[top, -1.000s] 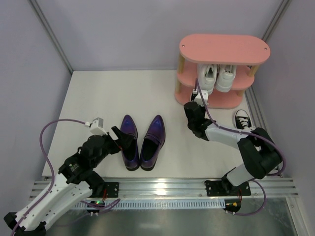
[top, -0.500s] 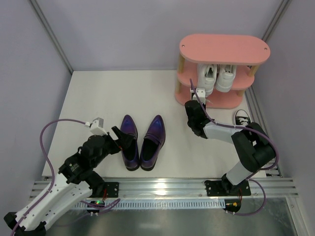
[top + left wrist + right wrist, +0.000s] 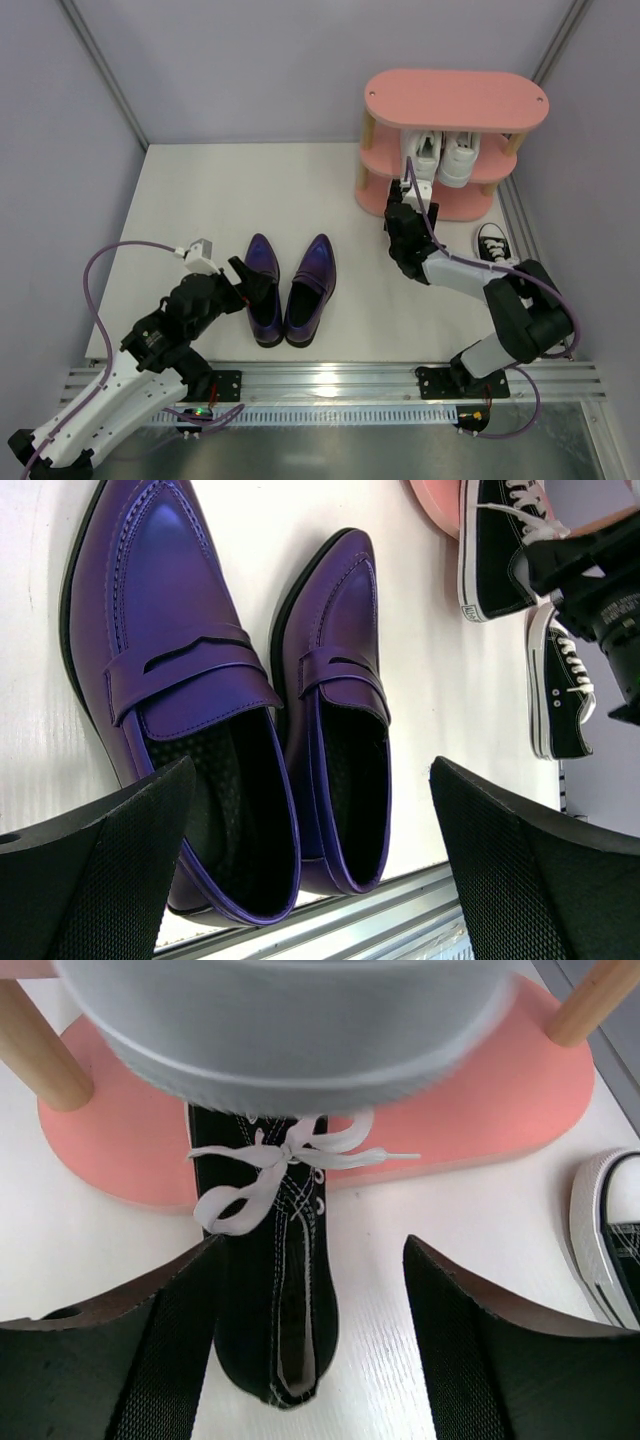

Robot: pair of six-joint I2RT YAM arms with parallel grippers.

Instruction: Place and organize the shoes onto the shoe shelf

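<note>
1. No word, brand, number or sign can be read in any view.
2. Black sneaker (image 3: 492, 555), left wrist view: small dark mark on the white sole rim, too small to read.
3. Purple loafers (image 3: 180, 670): uppers and insoles show nothing that can be read.

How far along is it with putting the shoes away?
Roughly a third. The white sneakers sit on the shelf's middle tier. The open right gripper flanks a black sneaker half on the bottom board. Remaining: the other black sneaker and both loafers, on the table.
</note>
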